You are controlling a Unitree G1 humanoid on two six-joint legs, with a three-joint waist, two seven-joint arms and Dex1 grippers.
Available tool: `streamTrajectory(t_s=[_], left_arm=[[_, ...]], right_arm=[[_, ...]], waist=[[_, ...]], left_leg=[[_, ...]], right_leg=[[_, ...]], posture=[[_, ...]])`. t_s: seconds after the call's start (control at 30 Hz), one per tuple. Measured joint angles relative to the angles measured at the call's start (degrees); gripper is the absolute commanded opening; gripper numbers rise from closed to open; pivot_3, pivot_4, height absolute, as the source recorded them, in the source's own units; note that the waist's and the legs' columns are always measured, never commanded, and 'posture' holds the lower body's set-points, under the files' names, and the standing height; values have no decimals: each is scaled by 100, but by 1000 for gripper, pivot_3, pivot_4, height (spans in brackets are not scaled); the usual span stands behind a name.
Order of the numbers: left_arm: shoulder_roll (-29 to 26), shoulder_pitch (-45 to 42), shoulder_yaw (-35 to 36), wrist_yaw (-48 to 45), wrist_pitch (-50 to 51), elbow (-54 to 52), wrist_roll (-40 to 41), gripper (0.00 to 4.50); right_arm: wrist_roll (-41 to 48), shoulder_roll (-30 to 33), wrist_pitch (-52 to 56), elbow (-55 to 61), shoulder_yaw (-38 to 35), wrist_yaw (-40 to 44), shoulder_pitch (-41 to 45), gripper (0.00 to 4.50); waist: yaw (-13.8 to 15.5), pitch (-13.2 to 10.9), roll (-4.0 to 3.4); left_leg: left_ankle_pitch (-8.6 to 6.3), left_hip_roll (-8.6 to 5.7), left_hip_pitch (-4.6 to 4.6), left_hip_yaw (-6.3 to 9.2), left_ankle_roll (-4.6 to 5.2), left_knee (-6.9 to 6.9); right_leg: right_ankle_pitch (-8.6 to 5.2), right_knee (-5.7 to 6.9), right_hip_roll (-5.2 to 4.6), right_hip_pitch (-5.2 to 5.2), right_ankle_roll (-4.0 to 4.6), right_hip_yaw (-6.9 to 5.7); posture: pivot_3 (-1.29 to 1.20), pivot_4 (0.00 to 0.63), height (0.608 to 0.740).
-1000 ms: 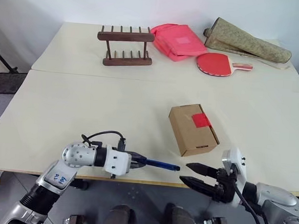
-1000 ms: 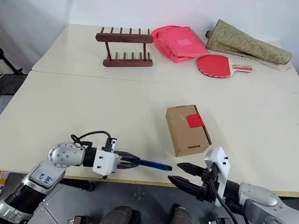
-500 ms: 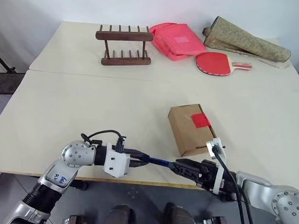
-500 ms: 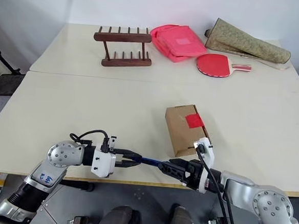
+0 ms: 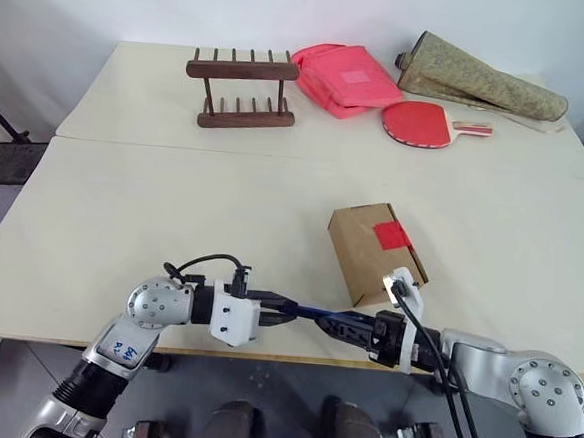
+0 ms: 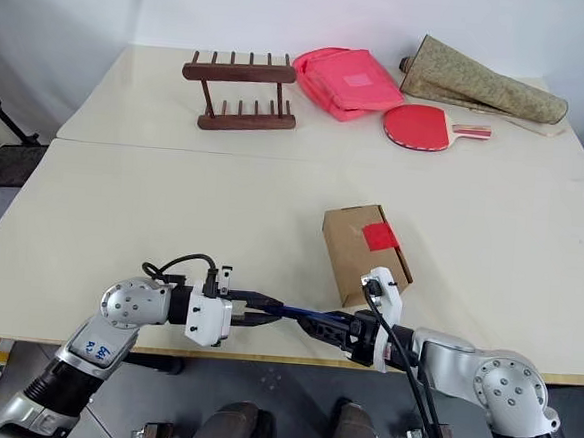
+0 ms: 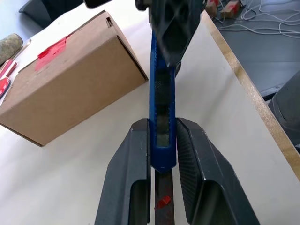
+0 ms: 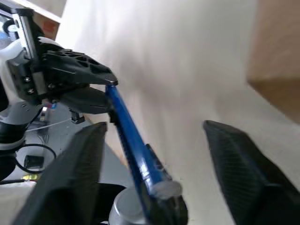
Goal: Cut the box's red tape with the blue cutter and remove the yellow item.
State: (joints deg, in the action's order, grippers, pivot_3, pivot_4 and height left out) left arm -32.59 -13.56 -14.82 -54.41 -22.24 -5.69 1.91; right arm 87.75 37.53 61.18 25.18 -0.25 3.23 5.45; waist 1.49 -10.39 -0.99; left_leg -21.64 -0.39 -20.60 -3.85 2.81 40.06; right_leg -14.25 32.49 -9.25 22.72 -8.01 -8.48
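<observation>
The cream bench stands against a white wall, carrying the box. The left tool clamps the cutter; the right tool's fingers stand apart around its tip.

It looked like a robot test lab: two plain cream surfaces pushed together against a bare white wall, with unrelated props laid out along the back, a wooden peg rack, a pink pouch, a red paddle, and loose cables on the floor.
</observation>
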Motion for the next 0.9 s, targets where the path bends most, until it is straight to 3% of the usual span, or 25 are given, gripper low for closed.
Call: streamTrajectory(t_s=[0.03,0.1,0.23,0.3,0.53,0.6,0.63,0.67,0.8,0.9], left_arm=[[2,0,-1,0,7,0,-2,437],[2,3,0,0,28,0,-2,437],[2,30,0,-1,37,0,-2,437],[2,30,0,-1,37,-1,-2,437],[1,30,0,-5,37,-1,-1,437],[0,30,0,-29,45,-2,7,437],[-6,32,0,-68,68,-8,43,1140],[-18,45,0,-124,97,-40,108,1145],[-36,110,139,-147,430,-296,475,1997],[-456,314,643,-214,1143,-562,1166,2026]], right_arm=[[1,-3,-2,0,-5,9,-8,3314],[21,-2,-10,0,-32,59,-43,2769],[48,4,-9,1,-36,153,-142,2720],[45,4,-27,1,-38,160,-141,2355],[-16,2,-112,-86,-95,288,-118,2355],[-37,2,-112,-87,-95,337,-112,2052],[-58,1,-111,-86,-95,360,-109,1844],[-71,1,-112,-87,-95,380,-106,1831],[-64,4,-105,-84,-95,531,-70,1441],[168,146,-93,-38,-218,683,-34,768]], waist=[[-1,0,0],[1,0,0],[-1,0,0],[-2,0,0],[-1,0,0],[-1,0,0],[0,0,0],[-1,0,0],[-5,0,0],[-19,-5,-8]], left_leg=[[0,0,0,0,0,0],[0,0,-1,0,0,0],[0,0,-1,0,0,0],[0,0,-1,0,0,0],[0,1,-1,0,0,0],[0,1,-1,0,0,0],[0,1,-1,1,0,0],[0,1,-2,0,0,0],[0,2,-2,2,0,0],[0,5,-1,6,-1,0]], right_leg=[[0,0,0,0,0,-1],[0,0,-1,0,0,-6],[0,0,-2,0,0,-11],[0,0,-3,0,0,-12],[0,0,-3,0,0,-15],[0,0,-3,0,0,-16],[0,0,-3,0,0,-16],[0,0,-4,0,0,-16],[0,0,-6,0,0,-20],[0,3,-6,1,0,-22]], posture=[[0,150,740],[0,150,740],[0,150,740],[0,150,740],[0,150,740],[0,150,740],[0,150,740],[0,150,740],[0,150,740],[0,150,740]])
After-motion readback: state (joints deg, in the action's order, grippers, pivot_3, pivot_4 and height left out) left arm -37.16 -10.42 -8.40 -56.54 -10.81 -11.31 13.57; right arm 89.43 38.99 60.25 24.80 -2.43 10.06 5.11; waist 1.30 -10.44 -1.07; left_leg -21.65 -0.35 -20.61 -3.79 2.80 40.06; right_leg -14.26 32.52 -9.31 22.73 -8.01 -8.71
